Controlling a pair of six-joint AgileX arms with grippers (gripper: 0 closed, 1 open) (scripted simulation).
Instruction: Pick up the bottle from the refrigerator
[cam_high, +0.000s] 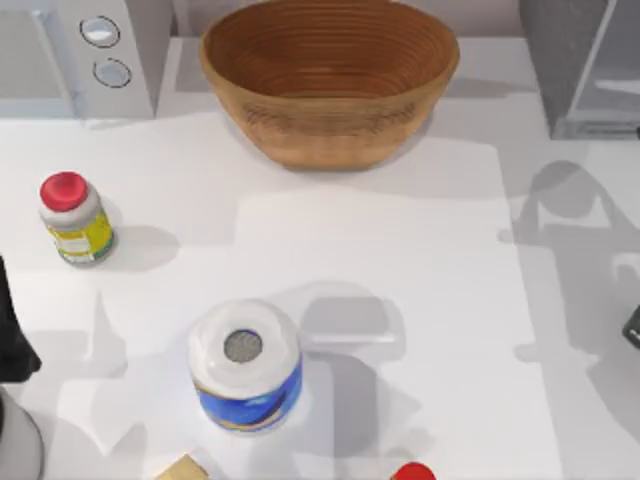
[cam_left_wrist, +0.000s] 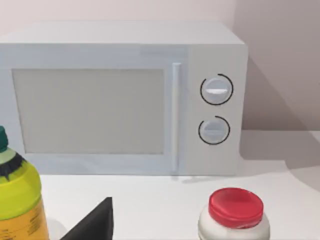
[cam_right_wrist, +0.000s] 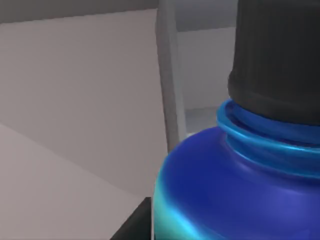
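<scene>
- Right wrist view: the bottle (cam_right_wrist: 235, 195) sits right up against the camera. Blue body, teal sheen low on one side, ribbed blue neck, dark ribbed cap (cam_right_wrist: 277, 60) on top.
- Behind the bottle: a grey upright post and pale flat panels, which look like part of the refrigerator (cam_right_wrist: 170, 75). Can't tell from this whether the bottle stands inside it.
- A dark sliver at the frame edge beside the bottle could be a finger of the right gripper. Can't tell if the jaws are spread or pinching the bottle.
- Top view: refrigerator (cam_high: 580, 60) at the far right corner of the table (cam_high: 400, 250), grey box with a pale panel. A small dark bit of the right arm (cam_high: 632, 325) pokes in at the right edge, nearer than the refrigerator.
- Left arm (cam_high: 12, 340) is parked at the left edge of the table. Can't tell its finger state either.
- Left wrist view: white microwave (cam_left_wrist: 120, 95) with two round knobs straight ahead, red-capped bottle (cam_left_wrist: 234, 212) in front of it, and a yellow-green bottle (cam_left_wrist: 17, 195) off to the side.
- Other items in top view: wicker basket (cam_high: 330, 75) far centre, microwave (cam_high: 85, 55) far left, red-capped bottle (cam_high: 75, 218) at left, blue-labelled white roll (cam_high: 245, 365) near centre.
</scene>
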